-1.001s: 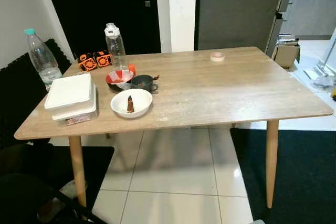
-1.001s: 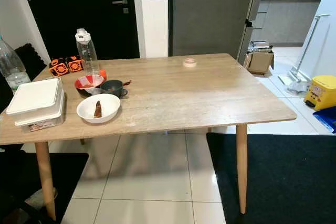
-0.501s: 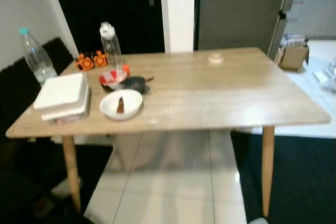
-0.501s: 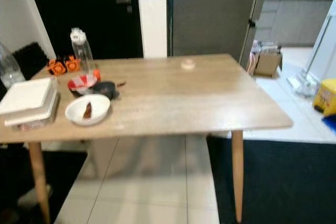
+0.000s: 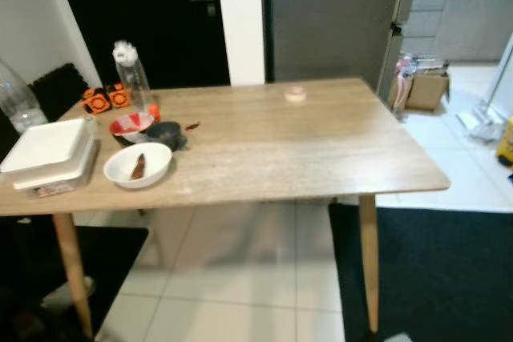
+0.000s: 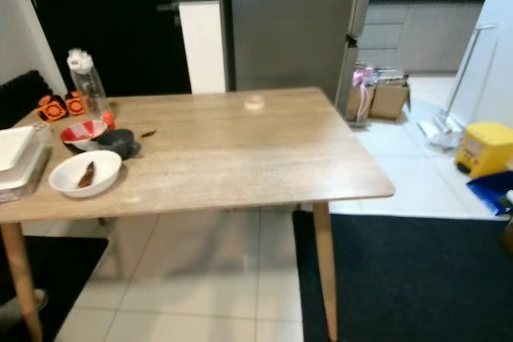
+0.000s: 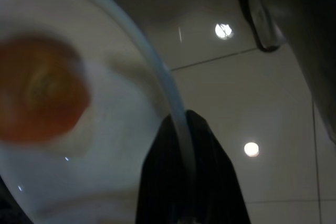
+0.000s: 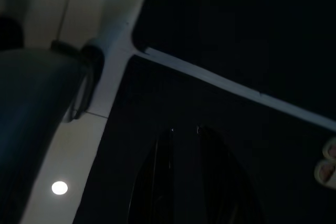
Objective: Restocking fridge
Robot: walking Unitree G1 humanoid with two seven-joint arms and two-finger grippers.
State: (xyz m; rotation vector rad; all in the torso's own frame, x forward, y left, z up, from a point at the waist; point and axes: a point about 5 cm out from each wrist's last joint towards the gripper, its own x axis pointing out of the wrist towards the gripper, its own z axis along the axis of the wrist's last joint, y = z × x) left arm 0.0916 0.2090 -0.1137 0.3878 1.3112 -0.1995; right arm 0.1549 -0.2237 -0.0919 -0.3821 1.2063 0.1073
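Pinching a smooth round white plate (image 7: 105,145) rim, left tool (image 7: 186,145) stays closed.

White plate (image 7: 79,145), orange food (image 7: 39,90) on it

The left gripper (image 7: 185,182) is seen closed, its jaws clamped on the rim of a white plate (image 7: 105,145). The right gripper (image 8: 184,182) is held low over the floor, fingers near together.

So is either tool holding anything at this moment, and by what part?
The left tool is clamped on the rim of a white plate carrying something orange-red. The right tool holds nothing.
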